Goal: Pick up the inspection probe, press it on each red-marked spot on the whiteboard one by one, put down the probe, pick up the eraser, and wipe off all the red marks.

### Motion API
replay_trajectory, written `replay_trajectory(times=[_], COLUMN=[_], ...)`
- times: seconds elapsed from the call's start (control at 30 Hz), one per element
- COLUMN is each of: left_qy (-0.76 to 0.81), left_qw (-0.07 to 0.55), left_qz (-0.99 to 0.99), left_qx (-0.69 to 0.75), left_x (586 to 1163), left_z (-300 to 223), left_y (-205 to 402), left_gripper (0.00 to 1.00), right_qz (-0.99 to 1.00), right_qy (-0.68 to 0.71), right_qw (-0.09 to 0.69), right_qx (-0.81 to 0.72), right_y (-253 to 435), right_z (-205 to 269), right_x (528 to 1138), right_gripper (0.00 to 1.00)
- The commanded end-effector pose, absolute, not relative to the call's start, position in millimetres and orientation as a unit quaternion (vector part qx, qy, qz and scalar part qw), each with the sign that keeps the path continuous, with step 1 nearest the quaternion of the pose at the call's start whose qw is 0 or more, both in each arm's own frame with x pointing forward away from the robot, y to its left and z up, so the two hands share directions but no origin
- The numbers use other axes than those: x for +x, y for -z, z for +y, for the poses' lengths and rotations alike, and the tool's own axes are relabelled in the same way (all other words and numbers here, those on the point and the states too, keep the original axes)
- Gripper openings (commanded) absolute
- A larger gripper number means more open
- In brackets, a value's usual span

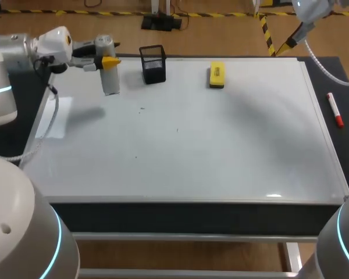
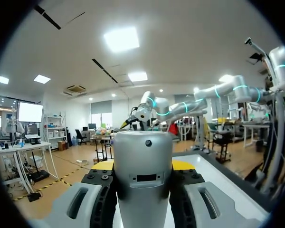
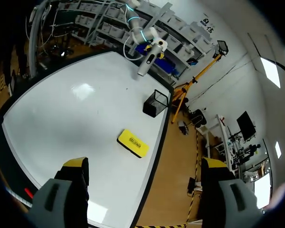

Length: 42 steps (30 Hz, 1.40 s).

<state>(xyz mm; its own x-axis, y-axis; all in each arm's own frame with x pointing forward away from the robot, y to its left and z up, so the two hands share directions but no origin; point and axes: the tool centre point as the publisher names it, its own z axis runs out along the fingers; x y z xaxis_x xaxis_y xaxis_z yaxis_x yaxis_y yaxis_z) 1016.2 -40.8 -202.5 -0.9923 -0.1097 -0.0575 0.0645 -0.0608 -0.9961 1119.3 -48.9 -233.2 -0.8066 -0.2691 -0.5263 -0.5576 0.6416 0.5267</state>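
Your left claw (image 1: 109, 61) is clamped on the upright inspection probe (image 1: 110, 81). Your right claw (image 3: 142, 166) gapes wide, with the yellow eraser (image 3: 132, 143) well ahead of it, its label illegible.

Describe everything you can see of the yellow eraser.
The eraser is a small rectangular block, bright yellow, with a dark label patch on its top face and what looks like a darker layer along its underside. It lies flat on the whiteboard, near the board's far edge, to the right of the black mesh holder and clear of it. Only the board touches it.
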Motion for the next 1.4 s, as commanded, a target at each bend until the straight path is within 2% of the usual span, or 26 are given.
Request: replay_trajectory(times=[0.03,0.53,0.97,1.4], left_qy=[0.726,0.738,0.744,0.743], left_qw=[0.042,0.022,0.015,0.016], left_qz=[0.687,0.674,0.668,0.669], left_qx=[-0.006,0.019,0.028,0.032], left_x=[1043.6,1116.8,1140.3,1150.1], left_z=[-53.6,-97.0,-140.2,-150.8], left_y=[186.1,149.0,144.1,157.8], left_gripper=[0.0,0.0,0.0,0.0], right_qz=[0.883,0.883,0.883,0.883], right_qy=[-0.351,-0.351,-0.351,-0.351], right_qw=[0.203,0.203,0.203,0.203], right_qx=[-0.235,-0.235,-0.235,-0.235], right_y=[232.4,232.4,232.4,232.4], right_z=[-49.3,-49.3,-49.3,-49.3], right_x=[1119.7,1119.7,1119.7,1119.7], right_gripper=[1.0,1.0,1.0,1.0])
